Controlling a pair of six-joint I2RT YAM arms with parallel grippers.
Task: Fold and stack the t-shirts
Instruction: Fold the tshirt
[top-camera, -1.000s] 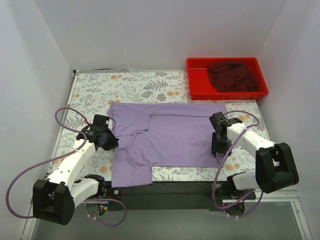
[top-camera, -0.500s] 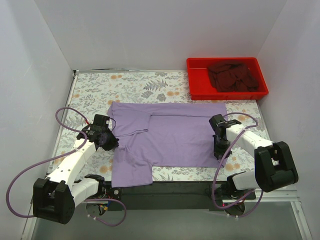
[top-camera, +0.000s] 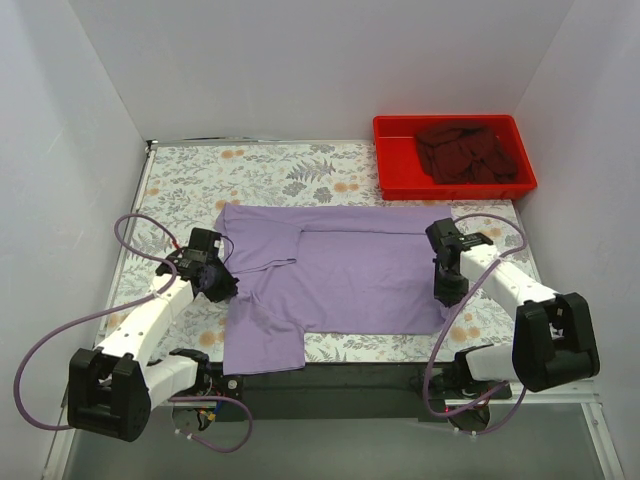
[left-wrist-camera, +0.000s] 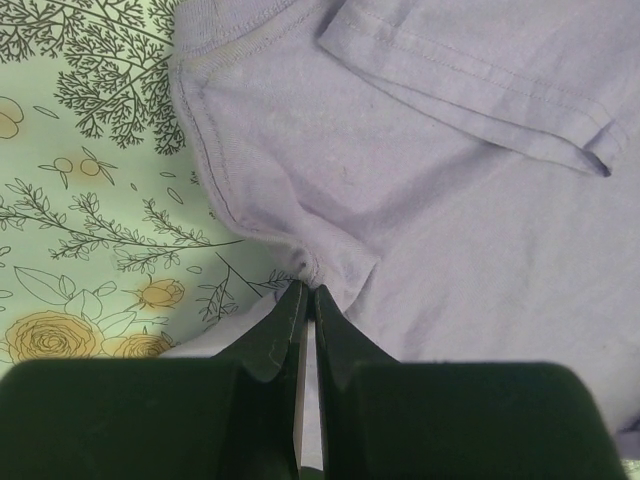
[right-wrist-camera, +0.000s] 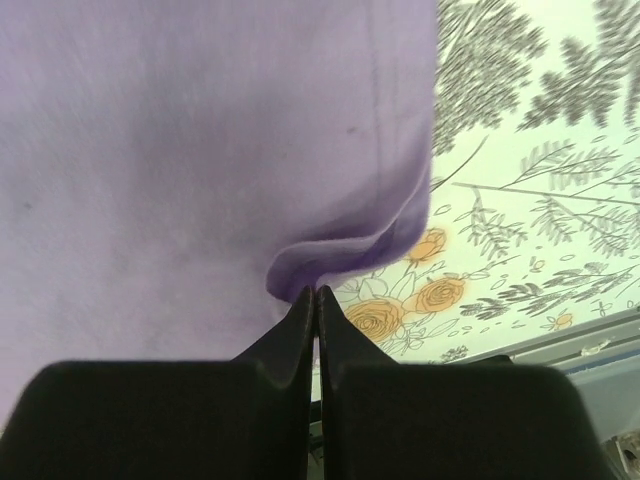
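Though lavender t-shirt (top-camera: 350, 275) lies spread, pinched edges pucker.

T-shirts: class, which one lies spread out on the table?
The lavender t-shirt, both arms' jaws shut on its side edges; the maroon t-shirt lies crumpled in the red tray.

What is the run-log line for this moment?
left arm jaws: shut on lavender t-shirt, left edge | right arm jaws: shut on its right edge | maroon t-shirt: in red tray
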